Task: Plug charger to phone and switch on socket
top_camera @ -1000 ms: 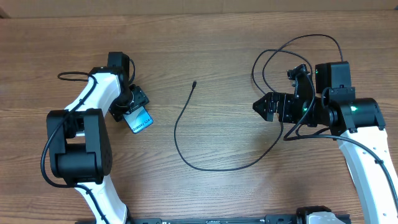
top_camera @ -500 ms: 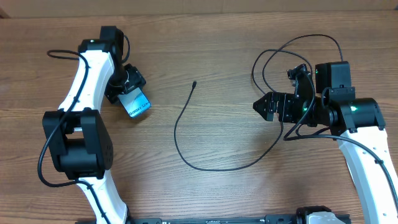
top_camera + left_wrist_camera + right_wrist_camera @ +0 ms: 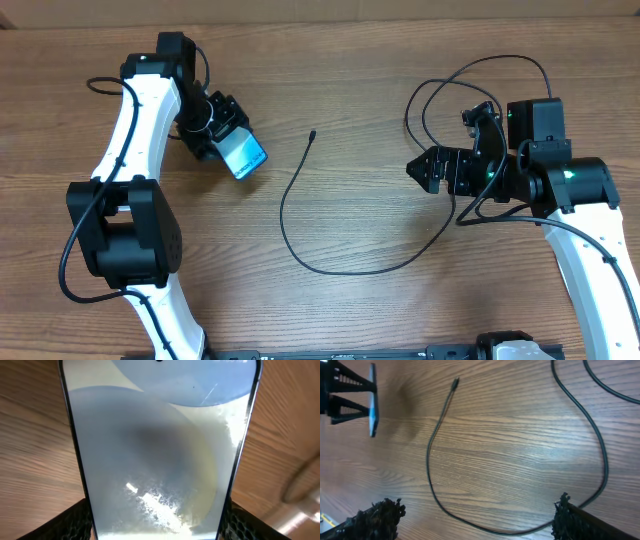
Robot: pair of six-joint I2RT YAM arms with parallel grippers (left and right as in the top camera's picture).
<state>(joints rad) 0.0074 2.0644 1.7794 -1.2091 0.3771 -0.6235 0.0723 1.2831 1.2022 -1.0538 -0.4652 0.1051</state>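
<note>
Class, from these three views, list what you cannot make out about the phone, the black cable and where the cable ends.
1. Charging port of the slim lit-screen phone: the left wrist view cuts off its lower edge, and in the overhead view it is too small.
2. Far end of the thin black cable: in the overhead view it is lost behind the right arm, and in the right wrist view it leaves the top edge.
3. The socket: it appears in no view.

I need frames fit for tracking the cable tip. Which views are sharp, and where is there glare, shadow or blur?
Overhead: evenly lit and sharp, the charger and its connector tip crisp against the table. Left wrist: the phone fills the frame, its screen hazy with bright specks of glare, the table behind blurred. Right wrist: wood grain sharp, a soft shadow beside the edge-on phone.
</note>
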